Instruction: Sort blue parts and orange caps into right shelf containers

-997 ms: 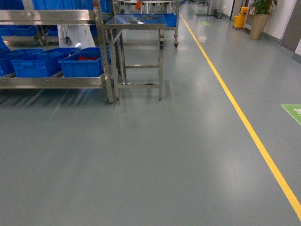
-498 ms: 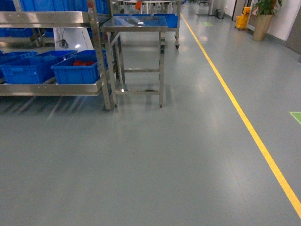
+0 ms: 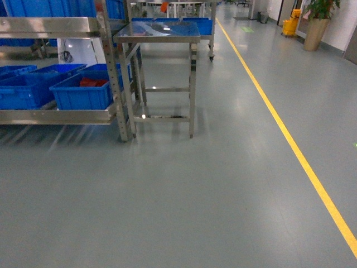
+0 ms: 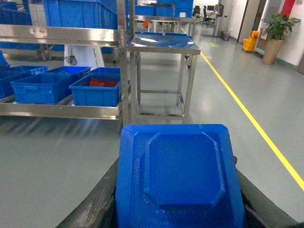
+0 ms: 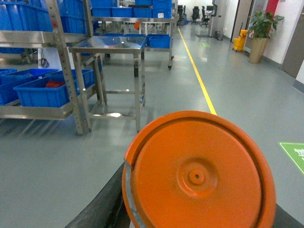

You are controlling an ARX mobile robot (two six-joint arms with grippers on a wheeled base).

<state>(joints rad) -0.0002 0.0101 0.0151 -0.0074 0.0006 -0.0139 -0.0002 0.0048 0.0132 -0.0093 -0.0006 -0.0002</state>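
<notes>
Transit stage, by my judgement: both arms are loaded and the shelf is not yet within reach.

Left wrist view: a blue part (image 4: 178, 178) fills the lower frame, flat, with a raised octagonal panel on top. The dark edges at either side suggest the left gripper is clenched on it; the fingers themselves are hidden.

Right wrist view: an orange cap (image 5: 197, 175), round with a small centre boss, fills the lower frame. The right gripper appears to be grasping it in the same way, fingers likewise hidden.

Head view: neither arm nor either load shows. The shelf (image 3: 56, 114) stands ahead and to the left, well apart from the robot across bare floor (image 3: 184, 195). Blue containers (image 3: 81, 92) sit in a row on its lower tier, long sides running back from the shelf front; the nearest holds something red. A steel table (image 3: 159, 33) stands just beside the shelf's right post. A yellow line (image 3: 295, 151) runs along the floor on the right.

Governing relation: the containers lie forward-left of both grippers, so the left arm is the nearer. Judged requirement: the base must close in and turn left before either load can be released
</notes>
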